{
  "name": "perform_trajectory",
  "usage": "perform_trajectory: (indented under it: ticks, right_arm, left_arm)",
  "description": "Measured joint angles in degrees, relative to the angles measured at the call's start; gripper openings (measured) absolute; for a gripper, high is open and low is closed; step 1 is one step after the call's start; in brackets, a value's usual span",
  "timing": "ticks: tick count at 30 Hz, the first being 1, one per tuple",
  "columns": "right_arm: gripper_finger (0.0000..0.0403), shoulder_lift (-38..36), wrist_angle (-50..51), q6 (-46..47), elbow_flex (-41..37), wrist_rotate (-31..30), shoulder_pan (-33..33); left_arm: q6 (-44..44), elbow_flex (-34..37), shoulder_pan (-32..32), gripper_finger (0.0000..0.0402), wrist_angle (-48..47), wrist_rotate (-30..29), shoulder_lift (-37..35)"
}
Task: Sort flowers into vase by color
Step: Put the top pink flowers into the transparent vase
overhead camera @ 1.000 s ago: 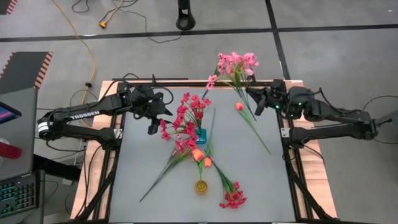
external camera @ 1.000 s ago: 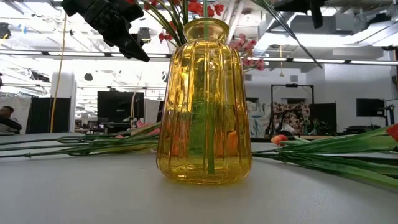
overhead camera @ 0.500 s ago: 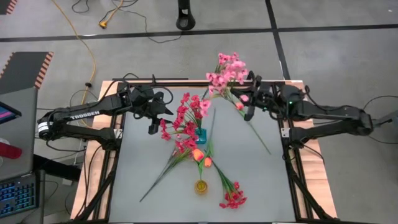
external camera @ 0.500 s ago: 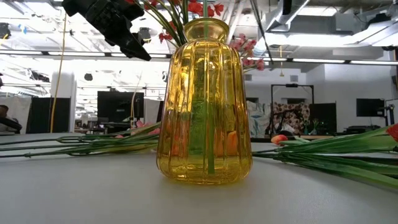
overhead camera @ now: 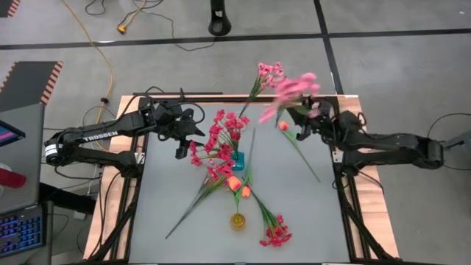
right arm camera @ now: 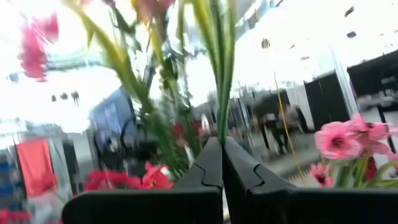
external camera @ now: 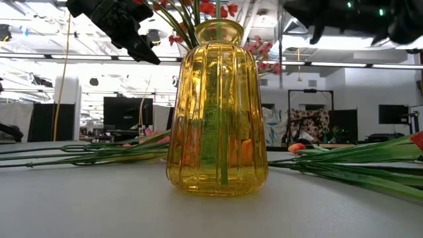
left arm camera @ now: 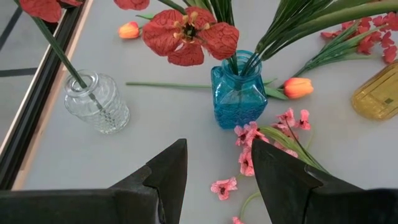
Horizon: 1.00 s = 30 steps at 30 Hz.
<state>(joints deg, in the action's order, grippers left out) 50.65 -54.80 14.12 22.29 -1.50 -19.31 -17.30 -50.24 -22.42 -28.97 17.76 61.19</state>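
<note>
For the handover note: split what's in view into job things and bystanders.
Job:
pink spray pinched in the shut right gripper
red flowers in the blue vase
yellow vase
clear vase
orange buds

Bystanders:
yellow cable
keyboard

This is a robotics lab or workshop hall. A grey counter (overhead camera: 294, 213) on a metal frame carries two dark robot arms (overhead camera: 96, 137), standing on a bare concrete floor (overhead camera: 412, 73) marked with black tape, a yellow cable (overhead camera: 103, 51) trailing behind the counter. Beyond the counter, ceiling strip lights (external camera: 39, 56), dark monitors (external camera: 125, 111) and workstations fill an open room.
</note>
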Motion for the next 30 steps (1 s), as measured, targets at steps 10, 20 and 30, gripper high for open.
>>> perform_trajectory:
  ticks: [10, 20, 30]
  right_arm:
    - [0.0023, 17.4, -31.5, -2.2, -5.7, 0.1, 0.7]
    - [0.0024, 33.4, -34.9, -2.6, 3.7, 0.1, 0.4]
    - [0.0024, 41.2, -35.1, -2.7, 12.1, 0.1, -1.2]
  left_arm:
    - [1.8, 0.0, 0.0, 0.0167, 0.2, 0.0, 0.0]
    - [2.1, 0.0, 0.0, 0.0167, 0.2, 0.0, 0.0]
    - [2.1, 0.0, 0.0, 0.0167, 0.2, 0.0, 0.0]
